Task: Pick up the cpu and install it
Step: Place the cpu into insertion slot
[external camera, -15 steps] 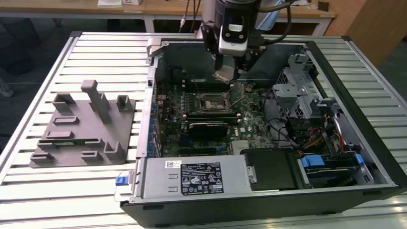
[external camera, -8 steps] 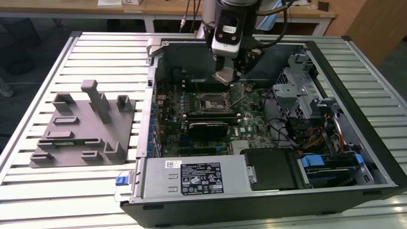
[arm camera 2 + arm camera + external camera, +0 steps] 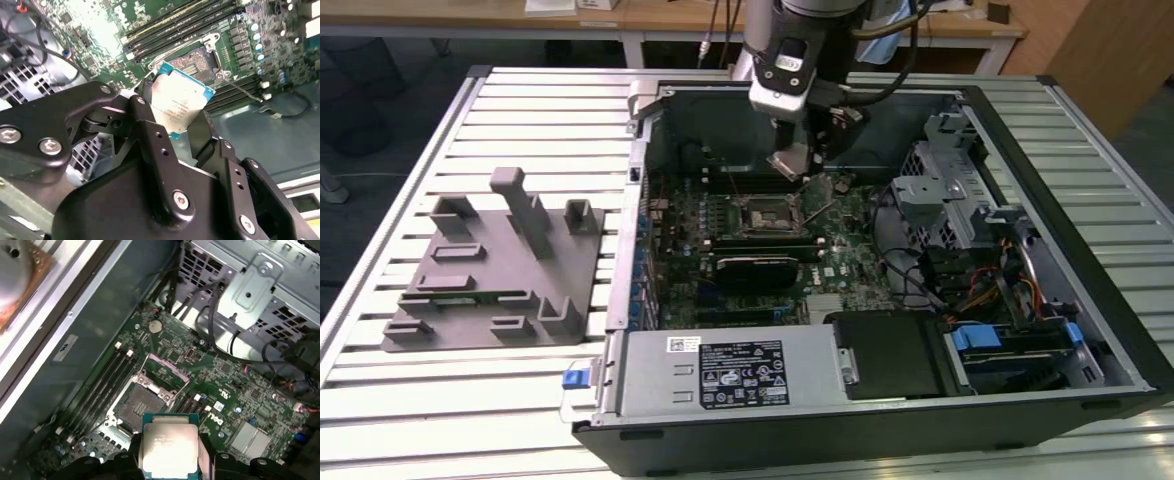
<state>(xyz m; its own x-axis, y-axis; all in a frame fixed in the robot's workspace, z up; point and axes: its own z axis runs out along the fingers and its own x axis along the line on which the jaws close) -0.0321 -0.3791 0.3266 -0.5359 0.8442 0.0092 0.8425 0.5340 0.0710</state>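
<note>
My gripper [image 3: 790, 160] is shut on the cpu [image 3: 787, 166], a small square chip with a pale silver top. It hangs inside the open computer case, a little above the motherboard and just beyond the metal-framed socket [image 3: 765, 212]. In the second wrist view the cpu [image 3: 180, 102] sits tilted between two black fingers [image 3: 150, 130], with the socket [image 3: 197, 60] lying past it. In the first wrist view the cpu [image 3: 169, 450] hovers near the open socket [image 3: 142, 407], whose load plate [image 3: 162, 372] is swung up.
A grey moulded tray [image 3: 494, 265] lies on the slatted table at the exterior view's left. Inside the case are memory slots [image 3: 107, 382], a metal drive cage [image 3: 947, 190], loose cables [image 3: 987, 290] and the power supply [image 3: 720, 370] at the front.
</note>
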